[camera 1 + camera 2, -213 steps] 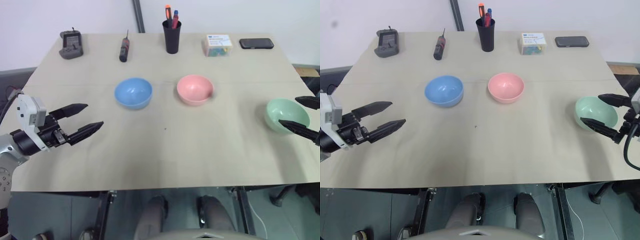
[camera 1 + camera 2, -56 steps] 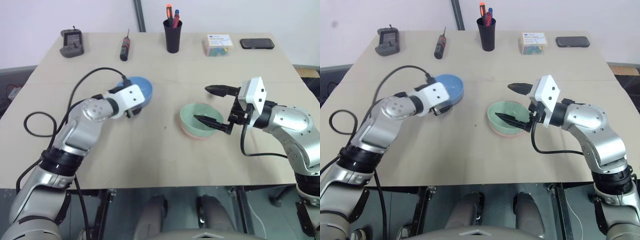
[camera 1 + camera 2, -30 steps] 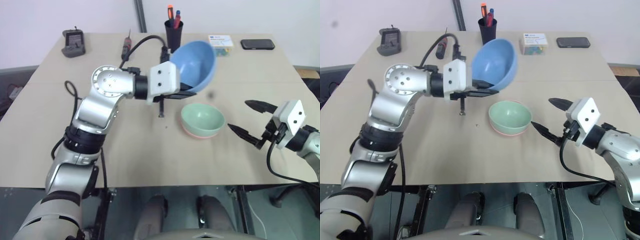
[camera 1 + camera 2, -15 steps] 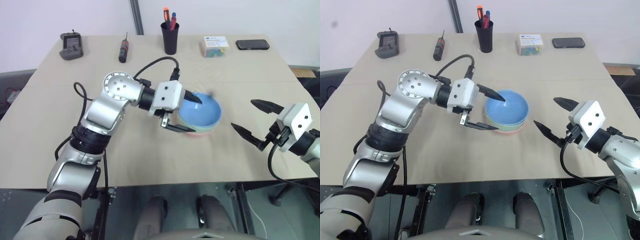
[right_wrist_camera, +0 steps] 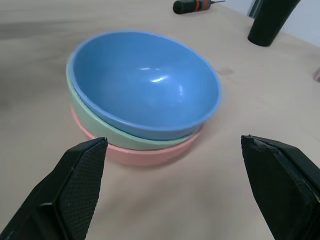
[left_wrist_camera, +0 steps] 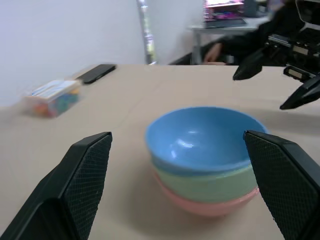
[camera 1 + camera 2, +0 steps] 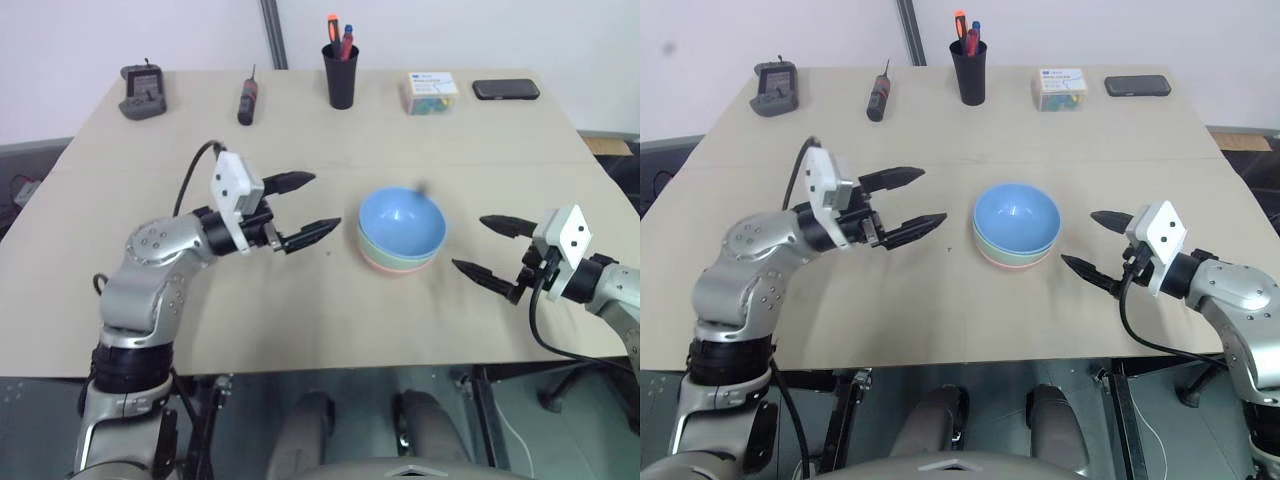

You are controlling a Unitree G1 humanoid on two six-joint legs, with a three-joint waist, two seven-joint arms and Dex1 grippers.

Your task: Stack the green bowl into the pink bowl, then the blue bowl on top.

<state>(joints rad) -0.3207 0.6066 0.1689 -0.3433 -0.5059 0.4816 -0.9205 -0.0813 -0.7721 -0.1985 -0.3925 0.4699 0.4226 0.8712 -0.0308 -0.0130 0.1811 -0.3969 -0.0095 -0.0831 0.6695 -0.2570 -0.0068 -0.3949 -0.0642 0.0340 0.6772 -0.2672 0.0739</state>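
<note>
- The pink bowl [image 7: 1012, 262] and green bowl [image 7: 990, 246] show only rims; their insides are hidden under the blue bowl [image 7: 1016, 218].
- Box [image 7: 1059, 88] contents too small to tell.

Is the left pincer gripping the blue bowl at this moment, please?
No, the left pincer stands open beside the stack, apart from the blue bowl.

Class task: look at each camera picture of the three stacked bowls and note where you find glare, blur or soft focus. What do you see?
Right wrist view: white glare spots inside the blue bowl, its near rim slightly smeared. Left wrist view: the stack is fairly sharp, while the clear box and phone behind are soft. Left eye view: a faint grey smear just above the bowl's rim.
</note>
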